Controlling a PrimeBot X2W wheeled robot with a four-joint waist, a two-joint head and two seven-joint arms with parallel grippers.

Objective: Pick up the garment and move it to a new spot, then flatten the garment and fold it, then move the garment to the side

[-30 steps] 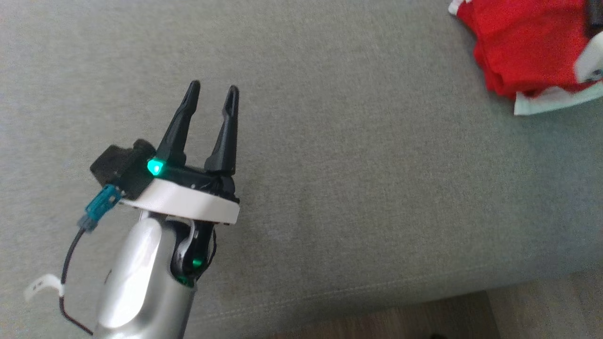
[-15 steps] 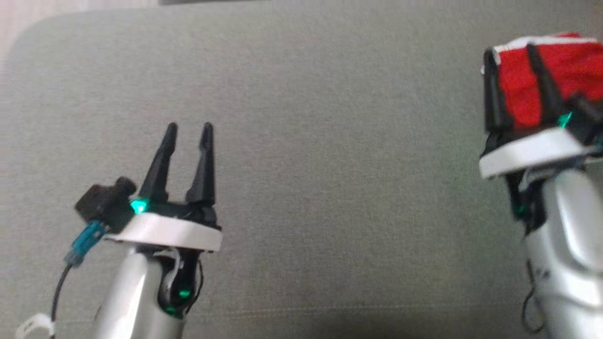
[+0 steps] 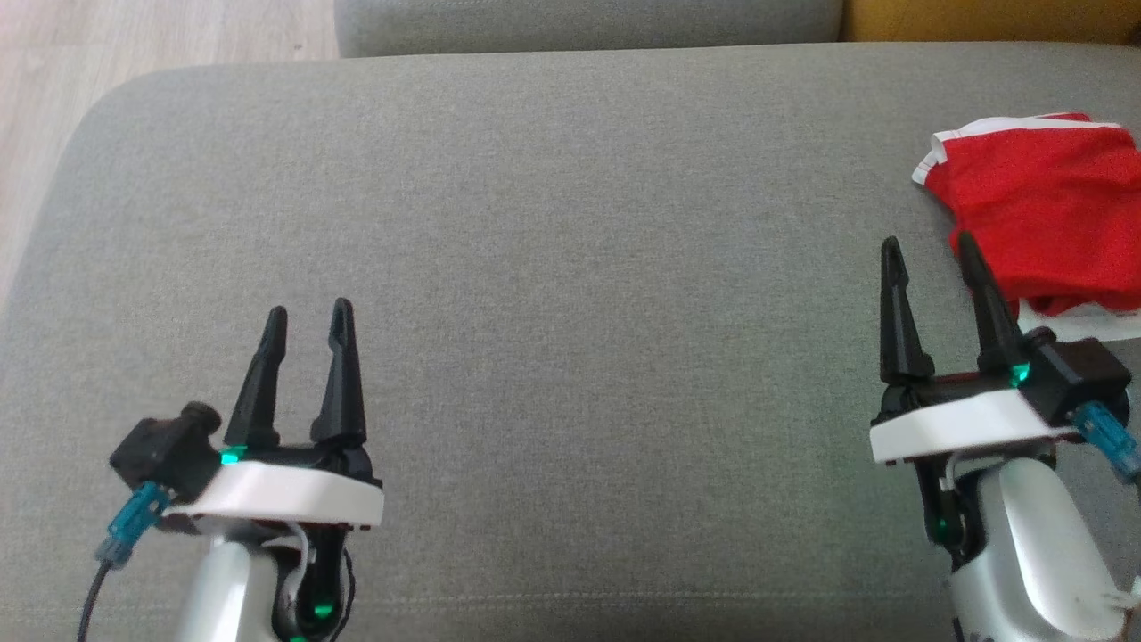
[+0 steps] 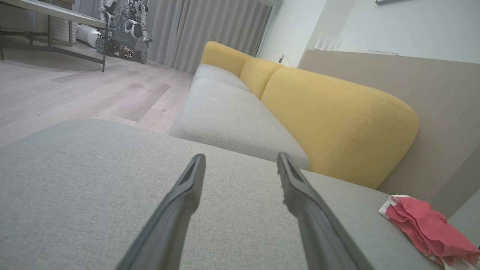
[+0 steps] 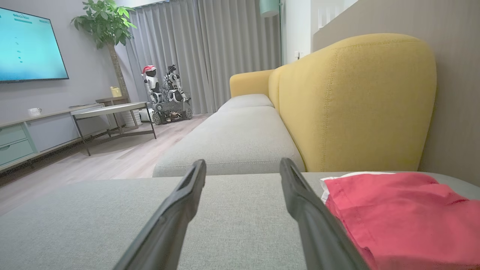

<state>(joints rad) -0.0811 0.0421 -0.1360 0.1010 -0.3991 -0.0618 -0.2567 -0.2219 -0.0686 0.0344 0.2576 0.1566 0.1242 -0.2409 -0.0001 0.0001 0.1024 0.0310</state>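
Note:
The garment [image 3: 1043, 209] is a red piece with white trim, folded into a small bundle at the right edge of the grey cushion [image 3: 570, 267]. It lies at the lower right of the left wrist view [image 4: 427, 228] and just right of the fingers in the right wrist view [image 5: 405, 213]. My right gripper [image 3: 927, 254] stands open just left of the garment's near corner, nothing between its fingers. Far to the left, my left gripper [image 3: 307, 316] is open and empty over bare cushion.
Behind the cushion stand a yellow backrest [image 5: 356, 101] and a second grey seat [image 5: 236, 142]. Wooden floor [image 3: 134, 53] lies past the cushion's far left corner. A low table [image 5: 112, 112], a plant, a screen and another robot [image 5: 165, 93] stand farther off.
The head camera has swung, so more of the cushion now shows. The right gripper, which lay over the garment half a second ago, now stands beside it, apart from the cloth.

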